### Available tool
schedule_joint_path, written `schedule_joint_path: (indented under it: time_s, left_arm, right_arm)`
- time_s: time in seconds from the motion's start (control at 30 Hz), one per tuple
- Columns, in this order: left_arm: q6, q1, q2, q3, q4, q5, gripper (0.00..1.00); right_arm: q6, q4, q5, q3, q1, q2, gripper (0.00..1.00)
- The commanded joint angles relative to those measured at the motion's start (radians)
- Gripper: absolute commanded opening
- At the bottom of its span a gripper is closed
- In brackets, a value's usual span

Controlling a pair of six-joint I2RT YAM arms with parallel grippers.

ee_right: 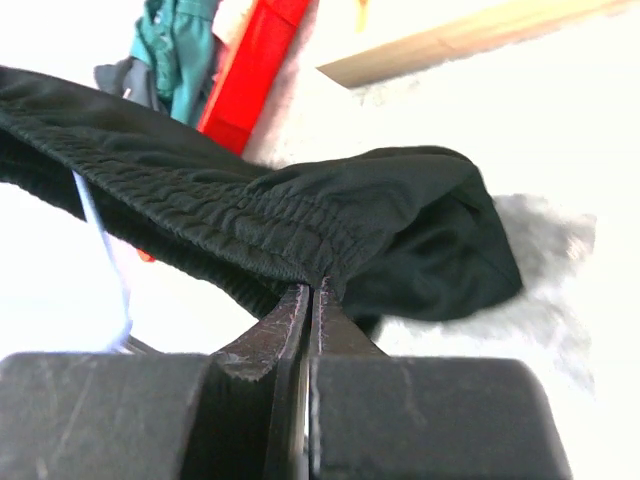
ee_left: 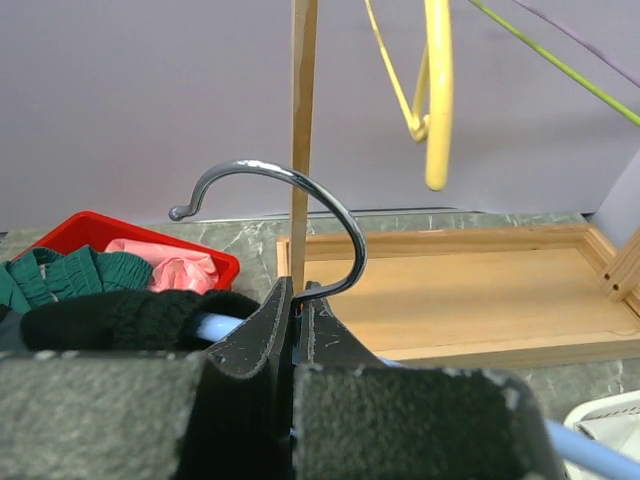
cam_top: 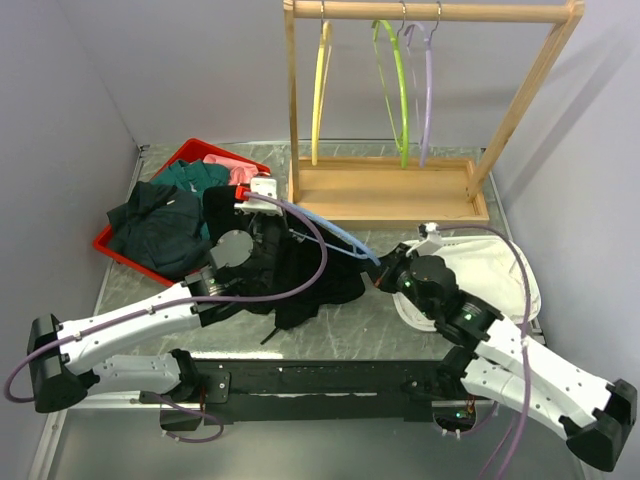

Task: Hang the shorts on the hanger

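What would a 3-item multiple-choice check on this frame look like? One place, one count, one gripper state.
1. Seen from above, where does the red bin sit relative to the wooden rack?
A. To its left
B. To its right
C. On its base

2. How many hangers hang from the rack's top rod?
A. Two
B. Three
C. Four

3. How do the jaws of the left gripper stand?
A. Open, holding nothing
B. Shut on the blue hanger, just below its metal hook
C. Shut on nothing

Answers:
1 A: the bin lies at the table's left rear, beside the rack's left post.
2 B: one yellow hanger, one green hanger and one lilac hanger hang there.
3 B: in the left wrist view the hook rises straight out of the closed jaws.
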Motion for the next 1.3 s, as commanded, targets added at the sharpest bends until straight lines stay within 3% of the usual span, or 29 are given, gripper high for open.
schedule_joint_path:
  time_s: [0.0, 0.27, 0.47, 0.6, 0.83, 1.13, 1.27]
  left_arm:
    - [0.083, 0.026, -0.048, -0.024, 0.197, -0.012, 0.01]
    - [0.089, 0.06, -0.077, -0.089, 0.217, -0.033, 0.01]
    - [-0.034, 0.089, -0.181, -0.153, 0.148, 0.031, 0.01]
    - [0.001, 0.092, -0.173, -0.158, 0.137, -0.015, 0.01]
    - [-0.04, 0.1, -0.195, -0.227, 0.151, 0.04, 0.01]
    - [-0.063, 0.101, -0.154, -0.232, 0.173, 0.017, 0.01]
    - [-0.066, 0.101, -0.092, -0.196, 0.157, 0.008, 0.01]
  right_arm:
    - [0.033, -0.336, 0.076, 0.079, -0.014, -0.067, 0.0]
    - [0.048, -0.57, 0.091, 0.243, -0.021, -0.077, 0.0]
    - [0.007, -0.57, 0.053, 0.259, -0.023, -0.017, 0.0]
    - [0.005, -0.573, 0.05, 0.289, -0.024, 0.008, 0.0]
    - [-0.018, -0.646, 0.102, 0.392, -0.035, 0.031, 0.0]
    - [-0.055, -0.689, 0.096, 0.511, -0.038, 0.069, 0.0]
    - [-0.065, -0.682, 0.006, 0.571, -0.038, 0.103, 0.0]
